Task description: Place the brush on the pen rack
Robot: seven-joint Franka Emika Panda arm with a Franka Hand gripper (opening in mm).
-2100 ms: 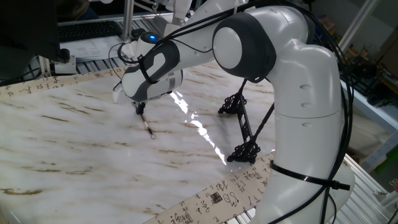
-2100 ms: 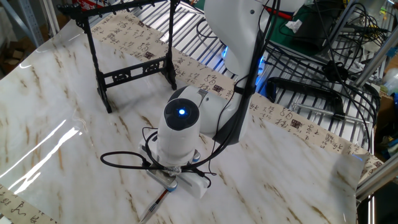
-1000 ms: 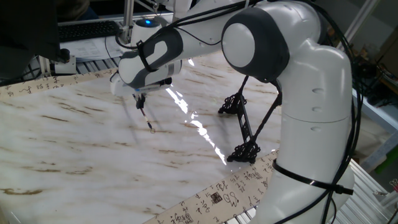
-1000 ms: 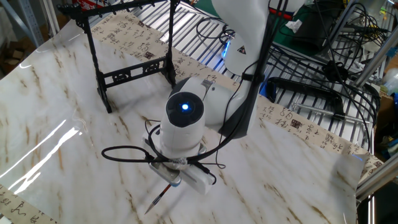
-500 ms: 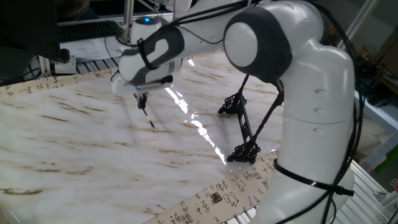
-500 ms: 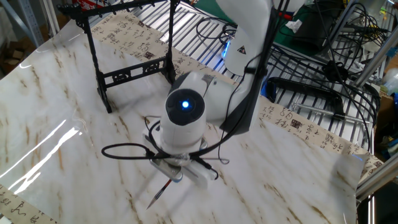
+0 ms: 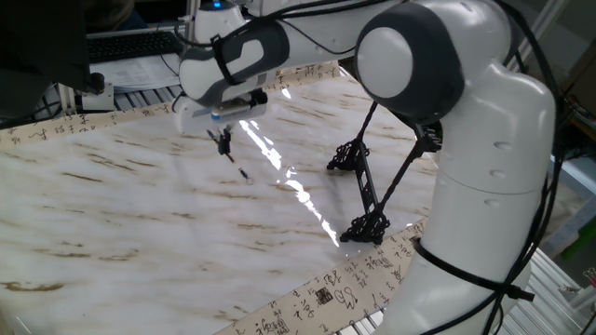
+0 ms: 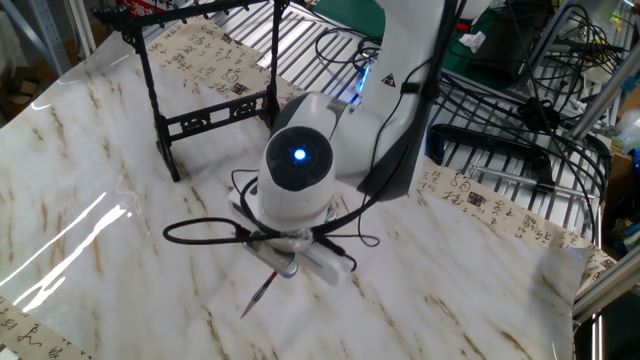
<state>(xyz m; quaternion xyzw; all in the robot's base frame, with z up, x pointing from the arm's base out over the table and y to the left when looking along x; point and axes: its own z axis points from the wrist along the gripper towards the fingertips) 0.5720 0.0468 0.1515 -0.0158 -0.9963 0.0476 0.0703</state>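
Marble-pattern table, calligraphy-print paper strips along its edges. White Franka arm reaching across from base at the table edge. Gripper pointing down over the tabletop, jaws closed on the brush, pinched partway along. Brush held crosswise, nearly level, between the fingers, end with small loop well above the surface; no contact with table. Seen from the other fixed view, brush poking out diagonally under the wrist, gripper mostly hidden by the wrist housing with blue light. Pen rack standing upright on the table, black, scrolled feet, well apart from brush; also visible in the other view at the table's far side.
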